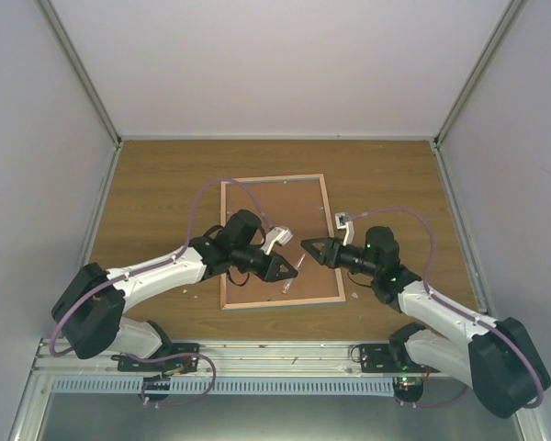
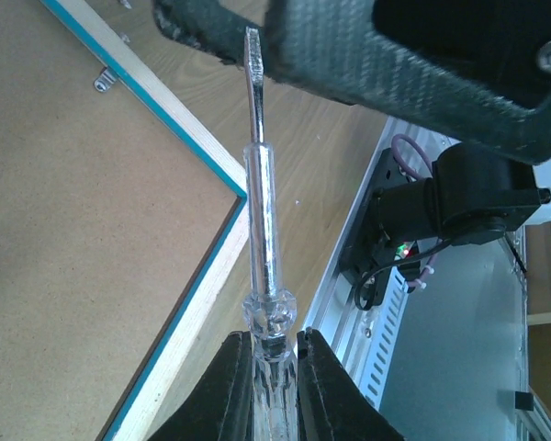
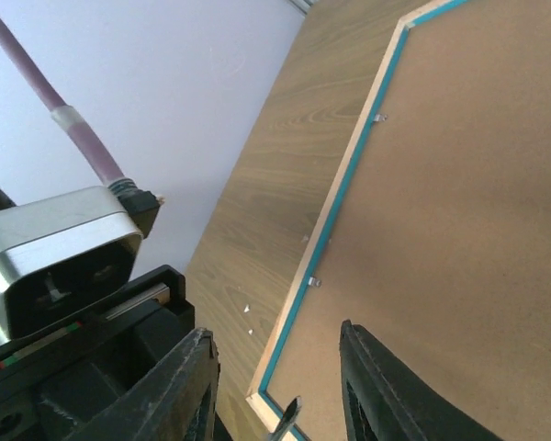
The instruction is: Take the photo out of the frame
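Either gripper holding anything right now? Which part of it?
Left gripper is shut on the clear handle of a screwdriver, blade pointing away from it. The blade tip sits between the right gripper's parted fingers, not yet gripped.

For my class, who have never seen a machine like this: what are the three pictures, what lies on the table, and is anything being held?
Two robot arms are bolted to the near edge of a wooden table. The wide picture comes from a fixed camera above and behind them; the other two come from a small camera on each wrist.

On the table lies the frame, face down, so you see its brown back panel, pale wood edging and small metal clips.

The left end effector is shut on a screwdriver with a clear handle. Its flat tip reaches between the fingers of the right end effector, whose jaws stand apart around it. The photo itself is not visible.
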Controlling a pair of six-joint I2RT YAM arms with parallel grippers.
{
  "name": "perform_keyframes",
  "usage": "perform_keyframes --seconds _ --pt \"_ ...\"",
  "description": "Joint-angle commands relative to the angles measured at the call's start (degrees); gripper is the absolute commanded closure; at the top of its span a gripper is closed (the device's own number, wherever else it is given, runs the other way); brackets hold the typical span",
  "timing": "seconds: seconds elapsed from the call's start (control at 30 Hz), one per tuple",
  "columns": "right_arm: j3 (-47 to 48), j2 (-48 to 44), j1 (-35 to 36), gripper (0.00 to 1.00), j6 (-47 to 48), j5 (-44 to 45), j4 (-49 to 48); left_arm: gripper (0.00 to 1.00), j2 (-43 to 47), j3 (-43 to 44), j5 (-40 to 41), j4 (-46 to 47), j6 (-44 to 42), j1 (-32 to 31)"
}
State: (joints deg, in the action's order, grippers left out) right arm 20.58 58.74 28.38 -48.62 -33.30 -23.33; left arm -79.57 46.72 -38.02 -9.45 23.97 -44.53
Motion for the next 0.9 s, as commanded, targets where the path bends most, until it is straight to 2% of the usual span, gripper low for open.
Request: perform_keyframes --seconds 0.0,0.17,0.37,0.47,0.53,0.67,0.73,0.87 --pt "-0.71 1.07 0.46 0.64 -1.84 0.41 -0.81 1.00 -0.32 2.01 0.54 3.70 -0.14 -0.71" --pt "-0.87 1.11 0.46 0.76 -2.81 0.12 -1.62 1.00 -0.58 2.13 0.64 4.06 0.19 -0.88" --pt "-0.96 1.76 0.47 0.87 -3.89 0.54 -1.37 1.00 -1.07 2.86 1.18 4.34 0.31 -1.46" --pt "-1.02 1.73 0.53 0.99 -5.02 1.60 -0.89 1.00 -1.17 3.48 2.27 3.65 -0.09 -1.98" --pt "-1.04 1.50 0.48 0.99 -5.83 2.39 -0.38 0.99 -1.13 3.63 3.89 3.21 -0.15 -2.17" --pt "-0.99 0.13 0.50 0.99 -8.43 4.50 1.61 0.86 -0.07 3.39 10.11 1.48 0.01 -2.92" --pt "-0.93 -0.76 0.47 0.99 -10.34 6.30 3.13 0.72 1.10 3.38 15.28 0.60 0.11 -4.27" --pt "-1.06 -2.91 0.45 0.99 -14.87 9.34 5.94 0.52 4.00 2.94 27.16 0.55 -0.29 -8.55"
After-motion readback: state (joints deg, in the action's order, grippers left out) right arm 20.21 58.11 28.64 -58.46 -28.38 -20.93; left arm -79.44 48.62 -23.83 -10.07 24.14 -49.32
